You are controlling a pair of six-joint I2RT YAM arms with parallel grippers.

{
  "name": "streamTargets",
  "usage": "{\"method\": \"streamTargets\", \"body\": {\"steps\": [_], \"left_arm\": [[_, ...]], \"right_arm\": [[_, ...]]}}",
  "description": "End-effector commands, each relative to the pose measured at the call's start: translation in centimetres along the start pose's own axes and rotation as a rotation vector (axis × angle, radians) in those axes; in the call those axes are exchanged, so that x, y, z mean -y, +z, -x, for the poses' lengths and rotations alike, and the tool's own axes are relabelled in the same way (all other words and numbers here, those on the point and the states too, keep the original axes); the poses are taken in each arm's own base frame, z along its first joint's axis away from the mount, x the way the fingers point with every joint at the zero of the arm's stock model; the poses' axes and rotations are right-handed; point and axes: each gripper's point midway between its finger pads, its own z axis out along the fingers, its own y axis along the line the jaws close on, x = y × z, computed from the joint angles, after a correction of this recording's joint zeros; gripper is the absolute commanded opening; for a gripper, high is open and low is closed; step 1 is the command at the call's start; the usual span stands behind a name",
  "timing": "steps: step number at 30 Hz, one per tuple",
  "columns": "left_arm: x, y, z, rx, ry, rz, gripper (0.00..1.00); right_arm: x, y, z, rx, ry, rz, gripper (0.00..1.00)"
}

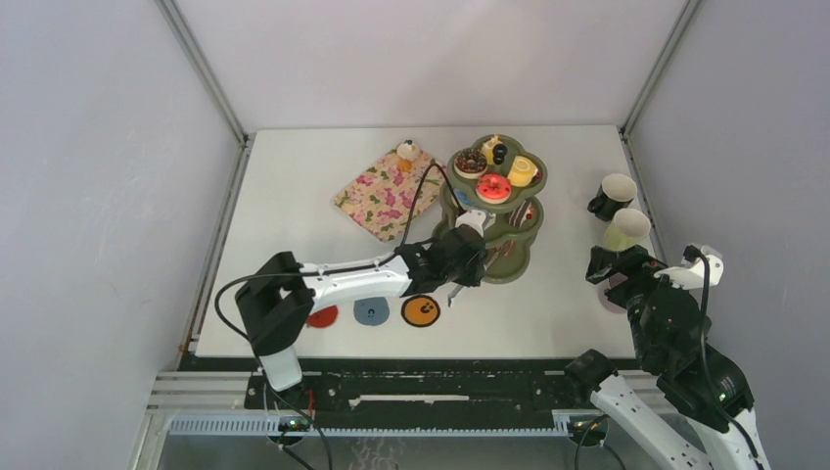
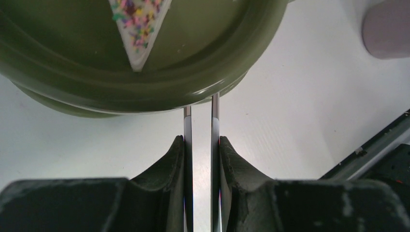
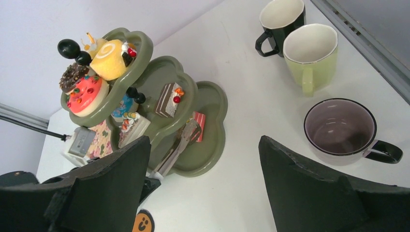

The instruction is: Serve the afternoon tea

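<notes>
The olive-green three-tier stand (image 1: 494,201) holds donuts on top and cake slices lower down. It also shows in the right wrist view (image 3: 212,104). My left gripper (image 1: 468,262) is shut on metal tongs (image 3: 179,145). The tongs reach onto the bottom tier, their tips by a red cake slice (image 3: 199,120). In the left wrist view the tongs' blades (image 2: 215,121) pass under a tier rim (image 2: 145,92) that carries a white sprinkled slice (image 2: 140,29); their tips are hidden. My right gripper (image 1: 612,274) is open and empty above a purple-lined mug (image 3: 341,125). A black mug (image 3: 283,19) and a green mug (image 3: 312,53) stand behind it.
The pink floral tray (image 1: 384,191) lies left of the stand with one cupcake (image 1: 407,152) on its far corner. Red (image 1: 321,315), blue (image 1: 371,311) and orange (image 1: 421,310) coasters sit in a row near the front edge, under my left arm.
</notes>
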Motion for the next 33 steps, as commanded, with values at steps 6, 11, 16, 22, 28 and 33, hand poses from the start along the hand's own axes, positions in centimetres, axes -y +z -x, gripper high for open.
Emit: {"method": "streamTargets", "body": {"steps": [6, 11, 16, 22, 28, 33], "left_arm": [[1.4, 0.7, 3.5, 0.128, -0.067, -0.014, 0.0], [0.6, 0.9, 2.4, 0.131, -0.086, 0.001, 0.0], [-0.2, -0.3, 1.7, 0.127, -0.082, 0.004, 0.0], [-0.4, -0.3, 0.8, 0.114, -0.083, -0.009, 0.0], [-1.4, -0.8, 0.8, 0.126, -0.081, 0.02, 0.0], [-1.8, -0.8, 0.3, 0.117, -0.078, 0.032, 0.0]], "right_arm": [[-0.7, -0.2, 0.8, 0.009, 0.016, 0.021, 0.9], [-1.0, -0.1, 0.7, 0.0, 0.016, 0.03, 0.9], [-1.3, 0.6, -0.5, -0.025, -0.002, 0.035, 0.91], [-5.1, 3.1, -5.9, -0.197, -0.043, 0.167, 1.0], [-5.9, 7.7, -7.0, -0.381, 0.172, 0.191, 0.88], [-3.8, 11.1, -7.4, -0.39, 0.331, 0.149, 0.72]]}}
